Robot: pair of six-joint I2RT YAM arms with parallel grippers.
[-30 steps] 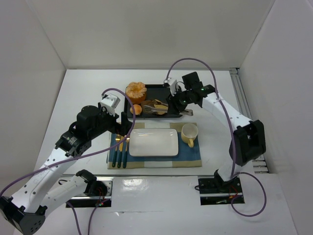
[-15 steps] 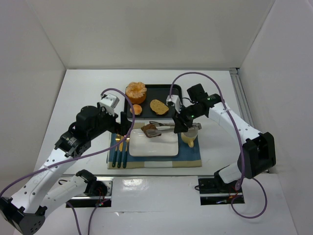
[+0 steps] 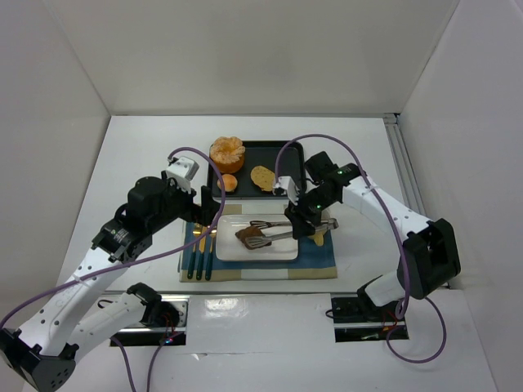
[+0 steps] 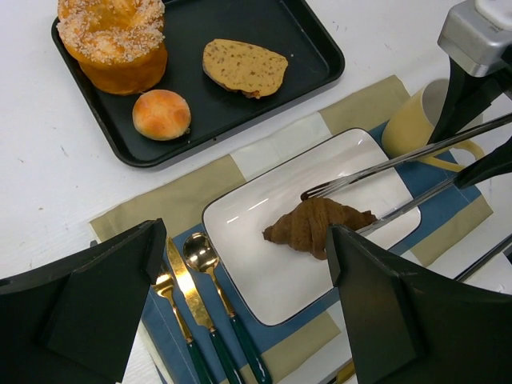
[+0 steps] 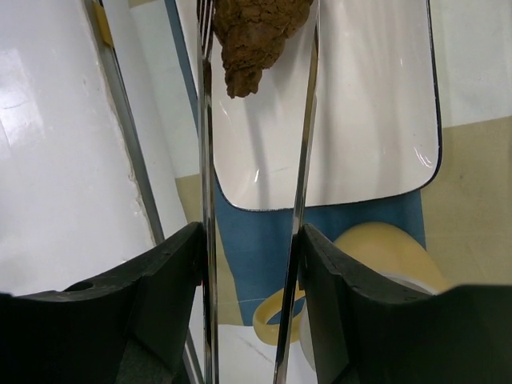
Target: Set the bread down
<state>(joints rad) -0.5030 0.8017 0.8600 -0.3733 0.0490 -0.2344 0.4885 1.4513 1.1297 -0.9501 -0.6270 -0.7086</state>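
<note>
The dark brown bread [image 3: 253, 238] is low over the left half of the white rectangular plate [image 3: 282, 250], between the tips of metal tongs [image 3: 282, 229]. My right gripper [image 3: 304, 222] is opening around the tongs' handles, just right of the plate. In the right wrist view the bread [image 5: 256, 32] sits between the two tong arms [image 5: 302, 200] above the plate [image 5: 368, 120], with the gripper [image 5: 250, 240] around them. In the left wrist view the bread [image 4: 320, 226] looks to lie on the plate [image 4: 256, 268]. My left gripper [image 3: 208, 210] is open and empty, above the placemat's left end.
A yellow cup [image 4: 416, 120] stands right of the plate, under my right gripper. A black tray [image 3: 282, 152] behind holds a large orange bun [image 3: 226, 153], a small round bun [image 3: 230, 183] and a tan slice [image 3: 262, 177]. Gold cutlery [image 3: 198, 253] lies left of the plate.
My right gripper has carried the bread in the tongs from the black tray to the plate and lowered it there. The left arm has not moved.
</note>
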